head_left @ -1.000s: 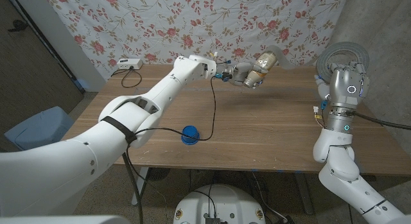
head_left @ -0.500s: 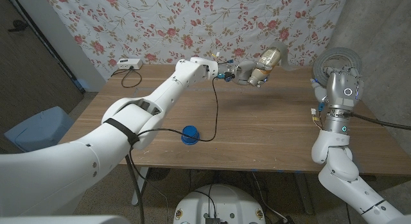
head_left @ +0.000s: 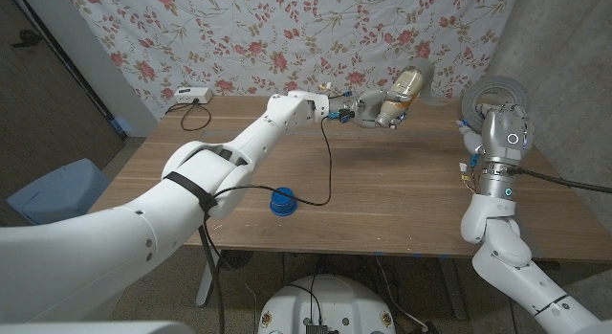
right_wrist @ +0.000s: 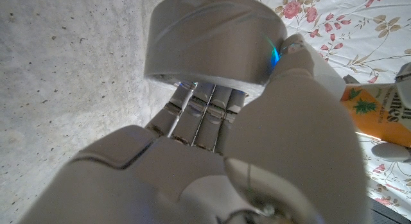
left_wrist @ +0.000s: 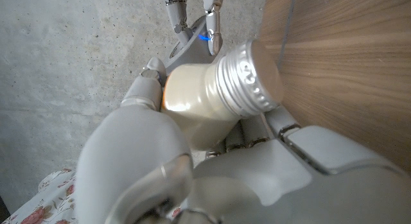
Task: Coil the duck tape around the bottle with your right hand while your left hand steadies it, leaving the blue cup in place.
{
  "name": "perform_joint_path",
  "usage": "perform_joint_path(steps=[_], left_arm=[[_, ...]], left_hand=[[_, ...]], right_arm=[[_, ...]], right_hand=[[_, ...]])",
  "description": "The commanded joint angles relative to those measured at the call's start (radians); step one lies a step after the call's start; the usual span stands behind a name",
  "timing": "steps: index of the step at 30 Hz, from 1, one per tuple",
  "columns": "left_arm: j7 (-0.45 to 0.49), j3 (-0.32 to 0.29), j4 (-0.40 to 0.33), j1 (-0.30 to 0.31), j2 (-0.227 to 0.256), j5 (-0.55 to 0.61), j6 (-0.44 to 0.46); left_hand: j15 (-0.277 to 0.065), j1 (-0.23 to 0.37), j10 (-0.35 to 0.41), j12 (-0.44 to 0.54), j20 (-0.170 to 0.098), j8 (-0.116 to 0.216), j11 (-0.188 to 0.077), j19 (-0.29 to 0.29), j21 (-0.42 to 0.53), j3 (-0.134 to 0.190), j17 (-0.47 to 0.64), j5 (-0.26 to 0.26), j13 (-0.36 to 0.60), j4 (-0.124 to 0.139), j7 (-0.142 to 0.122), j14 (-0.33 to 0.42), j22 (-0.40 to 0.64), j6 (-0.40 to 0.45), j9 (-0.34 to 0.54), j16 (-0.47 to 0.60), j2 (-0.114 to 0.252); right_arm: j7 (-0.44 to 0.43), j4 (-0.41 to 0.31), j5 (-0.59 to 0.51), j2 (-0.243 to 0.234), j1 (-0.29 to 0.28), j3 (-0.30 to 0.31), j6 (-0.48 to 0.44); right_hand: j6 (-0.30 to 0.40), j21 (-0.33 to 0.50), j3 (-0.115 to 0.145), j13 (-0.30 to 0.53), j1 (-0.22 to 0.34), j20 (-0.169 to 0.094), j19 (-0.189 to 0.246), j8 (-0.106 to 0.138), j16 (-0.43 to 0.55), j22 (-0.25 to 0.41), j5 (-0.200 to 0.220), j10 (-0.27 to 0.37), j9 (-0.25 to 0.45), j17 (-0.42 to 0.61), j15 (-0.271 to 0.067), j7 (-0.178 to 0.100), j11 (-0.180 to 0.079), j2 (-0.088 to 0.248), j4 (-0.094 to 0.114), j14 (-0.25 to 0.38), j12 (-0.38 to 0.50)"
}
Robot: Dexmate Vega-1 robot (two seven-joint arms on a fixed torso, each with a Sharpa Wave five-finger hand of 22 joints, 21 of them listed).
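Bottle [head_left: 405,86] is gripped by the left hand [head_left: 368,112], lifted tilted above the table's [head_left: 402,190] far side, offered for wrapping. Tape roll [head_left: 497,93] is clasped in the right hand's [head_left: 504,131] fingers [right_wrist: 199,112], well apart. Blue cup [head_left: 282,201] sits undisturbed near the front edge.

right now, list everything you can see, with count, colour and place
bottle: one, cream with a silver cap, held above the table's far edge
duck tape: one roll, grey, held up at the right
blue cup: one, blue, near the table's front edge
box: one, white, far left corner
table: one, brown wood
floral cloth: one, white with red roses, behind the table
left hand: grips the bottle
right hand: holds the duck tape
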Motion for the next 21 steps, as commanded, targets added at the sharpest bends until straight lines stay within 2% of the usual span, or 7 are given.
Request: perform_joint_path(steps=[1, 3, 6, 10, 16, 21], left_arm=[[-0.083, -0.083, 0.284, -0.073, -0.111, -0.012, -0.115], [-0.081, -0.109, 0.329, -0.083, -0.131, -0.014, -0.124], [-0.062, -0.144, 0.354, -0.080, -0.150, -0.011, -0.119], [-0.034, -0.192, 0.366, -0.068, -0.169, -0.010, -0.101], [0.009, -0.260, 0.376, -0.048, -0.200, -0.003, -0.049], [0.042, -0.318, 0.380, -0.027, -0.236, 0.011, -0.021]], left_hand=[[-0.092, -0.060, 0.170, 0.151, -0.004, 0.228, -0.161, 0.010, 0.002, 0.260, 0.007, -0.003, 0.019, 0.261, -0.077, 0.089, 0.001, 0.156, 0.182, 0.016, 0.179], [-0.094, -0.062, 0.168, 0.158, -0.005, 0.228, -0.164, 0.012, 0.003, 0.261, 0.009, -0.002, 0.028, 0.262, -0.077, 0.097, 0.001, 0.156, 0.182, 0.022, 0.179], [-0.097, -0.063, 0.169, 0.161, -0.008, 0.229, -0.165, 0.012, 0.003, 0.263, 0.010, -0.002, 0.028, 0.263, -0.078, 0.095, 0.001, 0.156, 0.181, 0.024, 0.179], [-0.102, -0.067, 0.169, 0.177, -0.017, 0.236, -0.173, 0.025, 0.004, 0.266, 0.011, 0.000, 0.040, 0.265, -0.085, 0.105, 0.000, 0.163, 0.183, 0.037, 0.178], [-0.113, -0.077, 0.166, 0.211, -0.034, 0.267, -0.182, 0.042, 0.004, 0.272, 0.013, 0.003, 0.049, 0.269, -0.083, 0.120, -0.001, 0.162, 0.216, 0.056, 0.178], [-0.117, -0.083, 0.169, 0.231, -0.036, 0.289, -0.183, 0.049, 0.003, 0.276, 0.013, 0.006, 0.050, 0.271, -0.086, 0.124, -0.002, 0.160, 0.227, 0.066, 0.177]], right_arm=[[-0.016, 0.048, 0.050, 0.028, 0.048, -0.020, 0.056], [-0.023, 0.060, 0.059, 0.032, 0.060, -0.027, 0.071], [-0.033, 0.077, 0.067, 0.044, 0.080, -0.038, 0.084], [-0.045, 0.095, 0.079, 0.057, 0.102, -0.048, 0.094], [-0.058, 0.120, 0.099, 0.072, 0.129, -0.060, 0.116], [-0.070, 0.139, 0.109, 0.080, 0.149, -0.069, 0.131]], right_hand=[[0.130, 0.007, 0.000, 0.004, 0.236, -0.019, 0.010, 0.008, -0.006, 0.003, 0.008, 0.084, 0.002, 0.001, -0.099, -0.118, -0.076, 0.233, 0.000, 0.013, -0.004], [0.128, 0.007, 0.000, 0.005, 0.236, -0.019, 0.009, 0.007, -0.007, 0.003, 0.009, 0.082, 0.002, 0.000, -0.100, -0.117, -0.076, 0.234, 0.000, 0.014, -0.004], [0.128, 0.008, 0.001, 0.008, 0.237, -0.020, 0.009, 0.008, -0.011, 0.003, 0.011, 0.081, 0.002, -0.001, -0.100, -0.116, -0.078, 0.234, -0.001, 0.015, -0.005], [0.127, 0.010, 0.001, 0.005, 0.237, -0.019, 0.009, 0.009, -0.014, 0.003, 0.012, 0.083, 0.003, -0.002, -0.100, -0.116, -0.076, 0.233, -0.001, 0.017, -0.008], [0.127, 0.011, 0.002, 0.008, 0.238, -0.020, 0.007, 0.010, -0.018, 0.002, 0.014, 0.083, 0.004, -0.003, -0.100, -0.115, -0.075, 0.233, -0.002, 0.018, -0.008], [0.126, 0.012, 0.003, 0.010, 0.238, -0.019, 0.006, 0.010, -0.022, 0.002, 0.016, 0.083, 0.003, -0.003, -0.100, -0.115, -0.075, 0.233, -0.003, 0.020, -0.009]])
